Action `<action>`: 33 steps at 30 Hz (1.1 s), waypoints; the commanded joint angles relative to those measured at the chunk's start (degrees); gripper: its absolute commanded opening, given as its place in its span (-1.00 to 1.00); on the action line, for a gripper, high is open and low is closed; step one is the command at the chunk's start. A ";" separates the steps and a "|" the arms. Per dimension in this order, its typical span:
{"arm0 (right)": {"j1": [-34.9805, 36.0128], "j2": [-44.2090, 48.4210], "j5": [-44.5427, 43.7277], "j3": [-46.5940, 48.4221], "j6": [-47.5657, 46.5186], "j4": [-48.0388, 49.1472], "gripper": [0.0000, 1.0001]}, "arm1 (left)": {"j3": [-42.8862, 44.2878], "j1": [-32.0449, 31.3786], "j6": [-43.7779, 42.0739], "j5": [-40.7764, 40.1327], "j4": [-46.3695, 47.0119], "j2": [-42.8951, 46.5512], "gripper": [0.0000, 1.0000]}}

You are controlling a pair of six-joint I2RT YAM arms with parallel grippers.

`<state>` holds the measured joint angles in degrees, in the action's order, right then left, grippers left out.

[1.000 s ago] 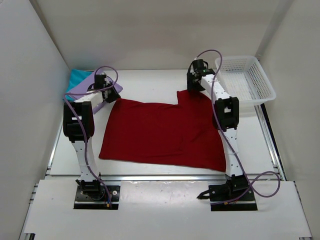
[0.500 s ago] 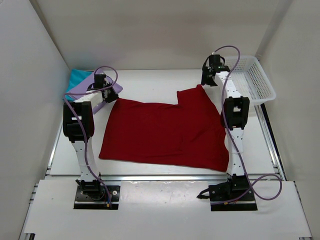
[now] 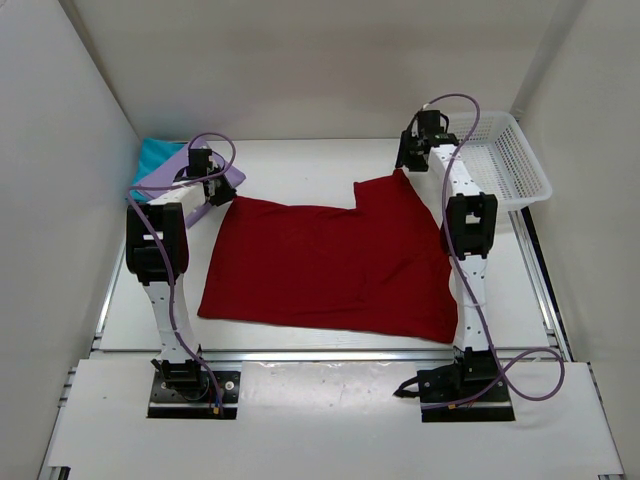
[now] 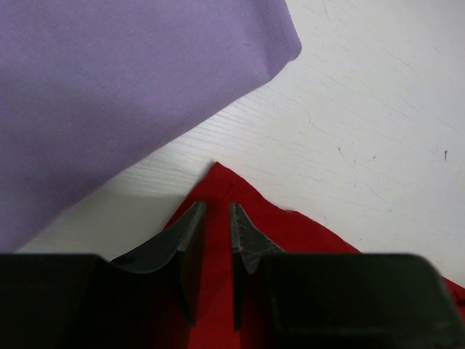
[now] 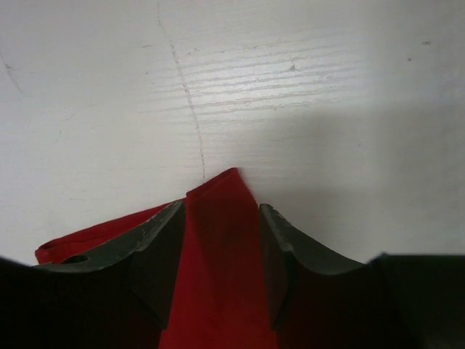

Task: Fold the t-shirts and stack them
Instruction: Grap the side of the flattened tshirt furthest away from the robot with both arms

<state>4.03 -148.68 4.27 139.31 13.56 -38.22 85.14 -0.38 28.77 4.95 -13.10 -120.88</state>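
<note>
The dark red t-shirt (image 3: 320, 265) lies spread on the white table, one sleeve reaching out at the far right. My left gripper (image 3: 218, 192) is partly open at its far left corner, where red cloth (image 4: 290, 236) fills the narrow gap of the left gripper (image 4: 218, 211). My right gripper (image 3: 406, 166) is at the far right sleeve tip; in the right wrist view the right gripper (image 5: 221, 211) is closing over a ridge of red cloth (image 5: 218, 283) between its fingers. The lavender t-shirt (image 3: 157, 184) (image 4: 131, 87) lies folded on the teal t-shirt (image 3: 155, 155) at the far left.
A white mesh basket (image 3: 530, 170) stands at the far right corner, just right of my right arm. White walls close in the table on three sides. Metal rails run along the left, right and near edges.
My right gripper pulled the sleeve out toward the far right, then shifted slightly back to the left. The sleeve now ends in a point. The left arm has not moved.
</note>
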 commanded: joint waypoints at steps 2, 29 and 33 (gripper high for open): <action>-0.43 -2.75 0.47 1.41 3.04 2.27 -0.15 | 1.78 0.21 -0.56 -0.73 -0.34 2.40 -0.38; 0.19 2.42 -0.23 4.75 -0.29 -0.62 -0.99 | 15.57 -1.81 -7.06 -7.58 -9.92 -5.41 -0.11; 0.97 3.57 -0.58 4.40 -1.96 -1.86 -1.00 | 17.52 -2.69 -8.64 -8.55 -13.52 -7.00 -0.16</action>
<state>4.16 -151.65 4.91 141.27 13.89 -39.24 101.32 -2.02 22.85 -1.32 -21.45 -126.98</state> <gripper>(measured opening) 0.017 0.425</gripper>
